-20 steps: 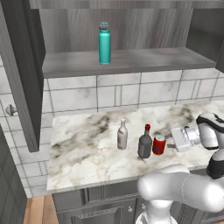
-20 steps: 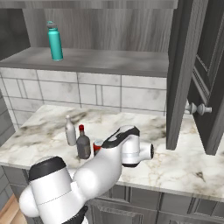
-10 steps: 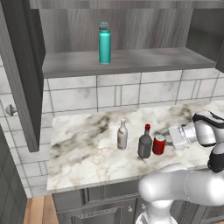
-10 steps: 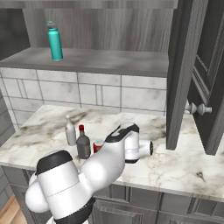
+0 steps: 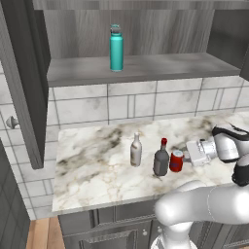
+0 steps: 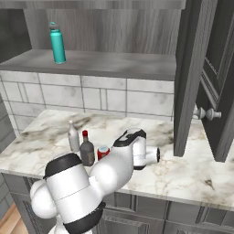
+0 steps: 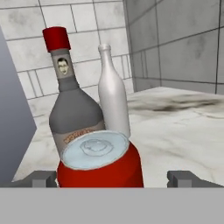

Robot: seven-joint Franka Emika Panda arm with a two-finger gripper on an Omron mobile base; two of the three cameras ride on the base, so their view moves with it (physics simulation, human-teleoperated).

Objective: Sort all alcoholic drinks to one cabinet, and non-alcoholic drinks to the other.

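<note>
My gripper is open and points left along the counter at the red soda can. In the hand view the can sits close up in the gap of the gripper, and neither fingertip touches it. Just behind the can stand the squat dark bottle with a red cap and the slim pale bottle. The teal bottle stands upright on the open cabinet's grey shelf.
The marble counter runs left of the bottles, with a tiled wall behind. A cabinet door hangs open at the left. Another open door with a round knob hangs over the counter's right part.
The hand has slid a little to the left, closer to the red can, and the arm's elbow has swung. The bottles and the can have not moved.
</note>
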